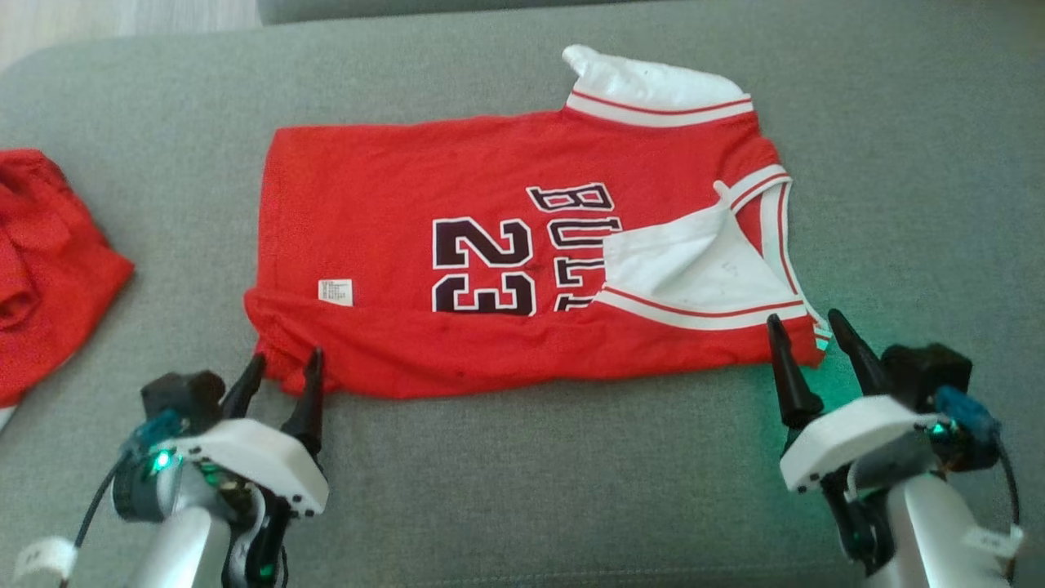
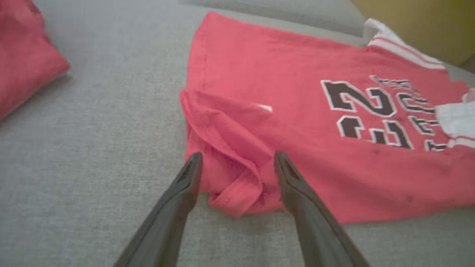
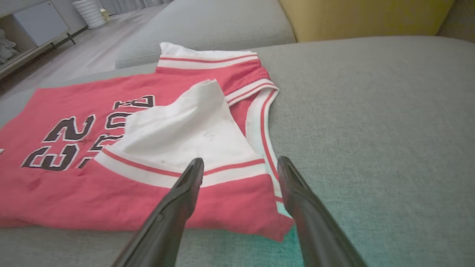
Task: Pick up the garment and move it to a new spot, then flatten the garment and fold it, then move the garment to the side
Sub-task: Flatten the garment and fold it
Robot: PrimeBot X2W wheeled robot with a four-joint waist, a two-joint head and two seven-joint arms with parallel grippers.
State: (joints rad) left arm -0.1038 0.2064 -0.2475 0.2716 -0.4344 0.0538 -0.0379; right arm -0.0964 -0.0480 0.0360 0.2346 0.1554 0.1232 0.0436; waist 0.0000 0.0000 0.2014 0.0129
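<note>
The garment (image 1: 490,269) is a red basketball jersey with white trim and the number 23, lying sideways on the grey cushion, its near long edge folded over. My left gripper (image 1: 286,359) is open at the jersey's near-left corner, fingers either side of the bunched hem (image 2: 237,185). My right gripper (image 1: 804,322) is open at the near-right corner, straddling the red edge below the white armhole flap (image 3: 193,129). Nothing is gripped by either.
A second red cloth (image 1: 49,261) lies at the cushion's left edge, also seen as a red cloth (image 2: 26,55) in the left wrist view. The grey cushion (image 1: 898,163) stretches bare to the right. A yellow cushion (image 3: 363,16) stands behind.
</note>
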